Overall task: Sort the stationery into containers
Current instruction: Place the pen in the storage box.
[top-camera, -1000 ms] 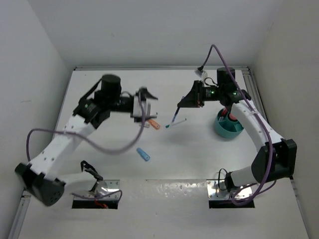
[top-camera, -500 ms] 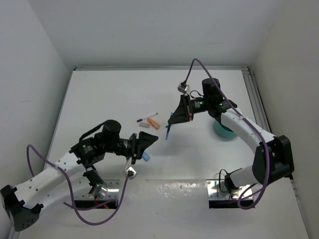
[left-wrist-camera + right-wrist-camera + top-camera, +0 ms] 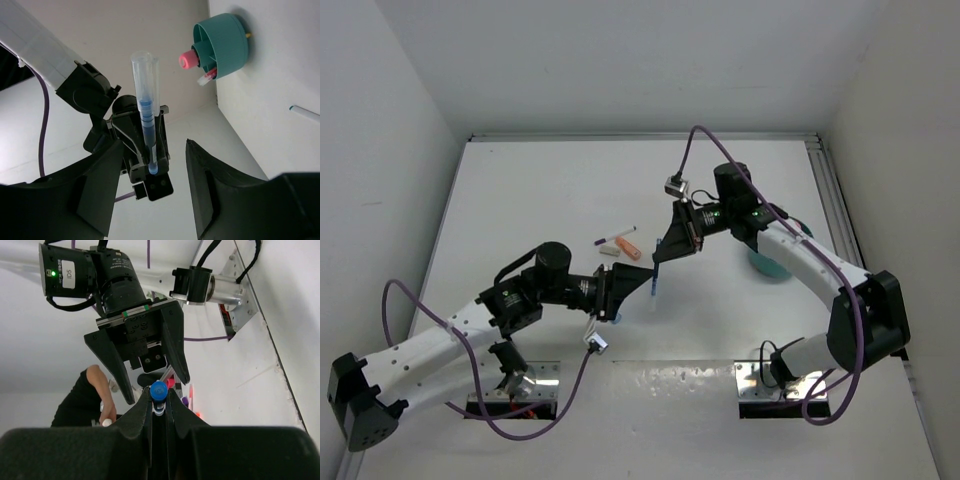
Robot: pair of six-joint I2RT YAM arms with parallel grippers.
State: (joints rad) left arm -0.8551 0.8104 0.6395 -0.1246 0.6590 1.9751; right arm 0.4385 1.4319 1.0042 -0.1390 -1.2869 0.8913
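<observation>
My right gripper (image 3: 661, 262) is shut on a thin blue pen (image 3: 655, 281) and holds it in the air at mid-table; the right wrist view shows its blue end (image 3: 158, 389) pinched between my fingers. My left gripper (image 3: 632, 288) is open and empty, facing the pen from the left, jaws either side of its line. In the left wrist view the pen (image 3: 145, 107) stands between my open fingers (image 3: 102, 192). The teal cup (image 3: 772, 266) sits at the right, partly behind the right arm. It holds a pink marker (image 3: 187, 59) and a red pen (image 3: 207, 78).
An orange stick (image 3: 631, 251), a beige eraser (image 3: 609, 251) and a thin purple-tipped pen (image 3: 616, 236) lie left of centre. A blue stick (image 3: 616, 318) peeks out under the left gripper. A thin teal-tipped pen (image 3: 305, 113) lies on the table.
The left arm has moved nearer and now faces the right gripper. The right gripper has moved left and nearer with the blue pen.
</observation>
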